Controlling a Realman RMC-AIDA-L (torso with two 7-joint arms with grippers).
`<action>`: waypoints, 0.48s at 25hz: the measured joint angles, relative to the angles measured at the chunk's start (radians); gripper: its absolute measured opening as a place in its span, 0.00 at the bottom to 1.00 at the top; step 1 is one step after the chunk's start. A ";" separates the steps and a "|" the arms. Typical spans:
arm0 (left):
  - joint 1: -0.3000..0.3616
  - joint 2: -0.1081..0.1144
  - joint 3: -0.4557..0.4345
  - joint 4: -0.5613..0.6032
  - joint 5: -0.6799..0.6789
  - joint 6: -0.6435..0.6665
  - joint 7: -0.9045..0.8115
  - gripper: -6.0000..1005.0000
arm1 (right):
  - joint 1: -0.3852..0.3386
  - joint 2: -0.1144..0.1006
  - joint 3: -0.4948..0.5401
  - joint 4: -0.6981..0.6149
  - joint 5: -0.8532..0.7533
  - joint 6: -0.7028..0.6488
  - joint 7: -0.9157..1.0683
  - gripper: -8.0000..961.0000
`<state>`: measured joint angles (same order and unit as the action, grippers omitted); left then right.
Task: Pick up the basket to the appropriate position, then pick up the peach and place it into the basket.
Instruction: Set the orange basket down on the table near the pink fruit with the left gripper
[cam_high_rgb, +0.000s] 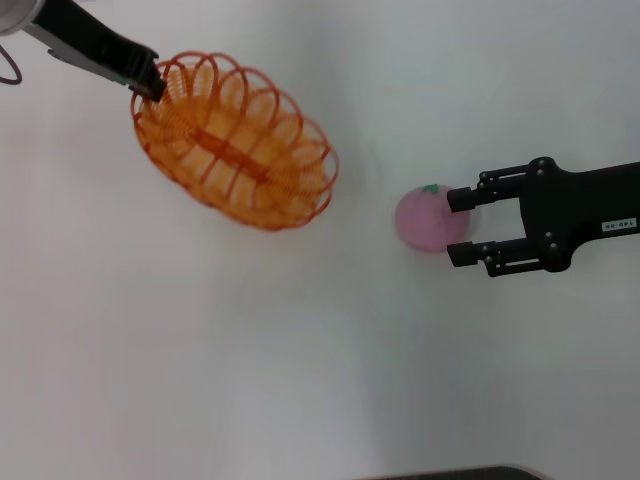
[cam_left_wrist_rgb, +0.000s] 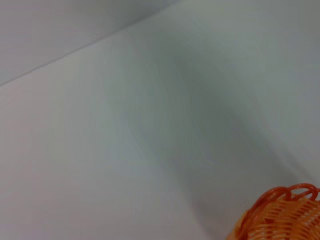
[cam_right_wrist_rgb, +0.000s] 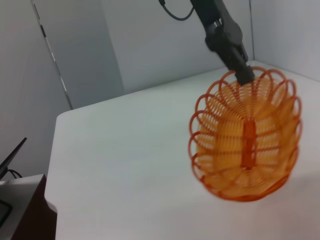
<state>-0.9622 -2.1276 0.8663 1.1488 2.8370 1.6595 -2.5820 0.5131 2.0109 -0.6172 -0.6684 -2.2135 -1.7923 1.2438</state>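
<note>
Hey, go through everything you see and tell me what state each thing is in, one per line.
Basket: empty, tilted, held by its rim at one end.
Peach: on the table, outside the basket, below the right pincer's fingertips.
Left pincer: shut on the basket's rim.
Right pincer: open, fingers above the peach's near edge.
Table: white, carrying the peach.

The counter (cam_high_rgb: 250, 380) in front of me is a plain white, matt surface, evenly lit with only soft shadows. In my right wrist view its rounded corner and edge are visible, with pale grey walls (cam_right_wrist_rgb: 150, 45) behind it and a thin vertical seam (cam_right_wrist_rgb: 50, 50) running down one wall panel. Beside that corner, below the counter edge, stands a dark brown piece of furniture (cam_right_wrist_rgb: 25, 210).
</note>
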 joint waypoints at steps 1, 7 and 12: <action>0.003 -0.002 -0.028 0.000 -0.007 -0.002 -0.009 0.06 | 0.000 0.000 0.000 -0.001 0.000 -0.002 -0.002 0.73; 0.070 -0.020 -0.113 -0.004 -0.066 -0.079 -0.100 0.06 | 0.000 -0.003 0.011 -0.004 0.000 -0.009 -0.014 0.73; 0.155 -0.038 -0.102 -0.020 -0.112 -0.189 -0.187 0.07 | 0.000 -0.013 0.050 -0.007 0.003 -0.009 -0.031 0.73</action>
<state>-0.8071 -2.1658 0.7639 1.1289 2.7247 1.4708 -2.7693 0.5133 1.9975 -0.5668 -0.6750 -2.2106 -1.8010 1.2124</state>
